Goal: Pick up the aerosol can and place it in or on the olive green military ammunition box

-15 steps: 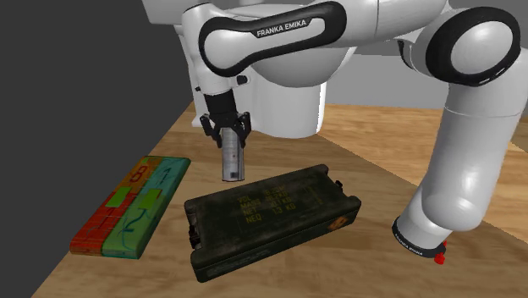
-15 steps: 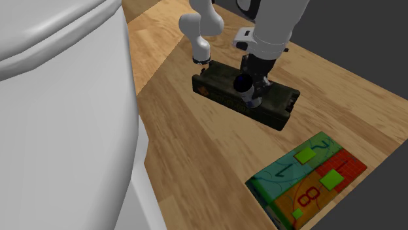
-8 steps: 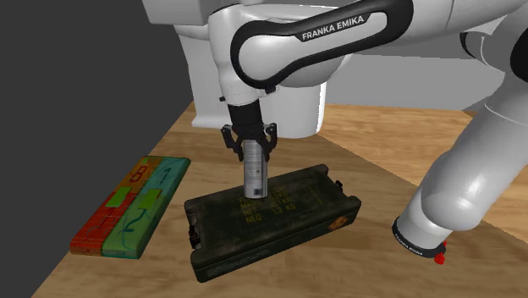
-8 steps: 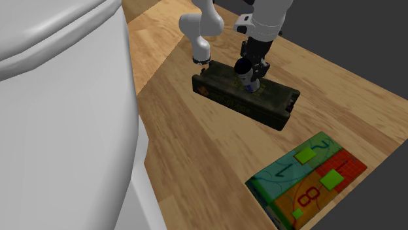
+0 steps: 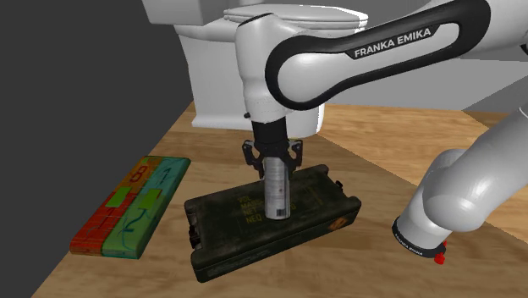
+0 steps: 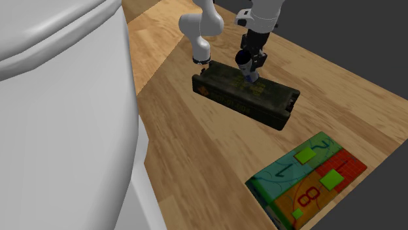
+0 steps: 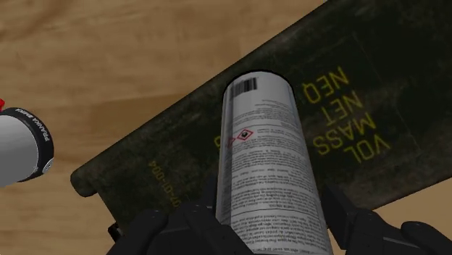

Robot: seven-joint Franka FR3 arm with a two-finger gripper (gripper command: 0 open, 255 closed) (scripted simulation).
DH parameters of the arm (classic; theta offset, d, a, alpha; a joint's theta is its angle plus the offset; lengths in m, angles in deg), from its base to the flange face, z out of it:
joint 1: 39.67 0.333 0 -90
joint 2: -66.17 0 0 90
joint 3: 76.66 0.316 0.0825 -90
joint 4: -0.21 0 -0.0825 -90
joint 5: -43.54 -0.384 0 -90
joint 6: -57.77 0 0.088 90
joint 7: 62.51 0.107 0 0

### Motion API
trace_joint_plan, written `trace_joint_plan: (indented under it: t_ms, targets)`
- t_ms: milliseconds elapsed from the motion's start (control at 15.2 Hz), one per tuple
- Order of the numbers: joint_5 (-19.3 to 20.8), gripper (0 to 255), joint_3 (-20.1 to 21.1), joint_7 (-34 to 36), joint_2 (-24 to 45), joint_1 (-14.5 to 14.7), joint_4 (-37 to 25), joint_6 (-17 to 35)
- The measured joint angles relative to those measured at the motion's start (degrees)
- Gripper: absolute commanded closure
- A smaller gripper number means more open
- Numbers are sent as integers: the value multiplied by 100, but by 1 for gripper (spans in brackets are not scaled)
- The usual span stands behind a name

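My black gripper (image 5: pixel 273 161) is shut on a grey aerosol can (image 5: pixel 277 191) held upright, its base just above or on the lid of the dark olive ammunition box (image 5: pixel 271 218). In the second exterior view the gripper (image 6: pixel 251 60) holds the can (image 6: pixel 252 74) over the middle of the box (image 6: pixel 246 95). The wrist view looks down the can (image 7: pixel 266 159), printed with small text and a hazard diamond, clasped between my fingers (image 7: pixel 181 224) with the box lid (image 7: pixel 348 94) and its yellow lettering under it.
A flat red, orange and green numbered board (image 5: pixel 131 206) lies on the wooden floor at the shoulder view's left. A white toilet (image 5: pixel 254 76) stands behind the arm. The arm's base foot (image 5: pixel 418 240) rests beside the box's end.
The gripper carried the can toward the shoulder view's right, from beside the box's far edge to over the lid's middle, and lowered it.
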Motion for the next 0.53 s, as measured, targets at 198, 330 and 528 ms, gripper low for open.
trace_joint_plan:
  t_ms: [198,330,528]
  targets:
    - [0,255,22,7,26,5,162,220]
    - [-8,255,34,-8,44,10,325,400]
    - [6,255,69,1,135,12,483,633]
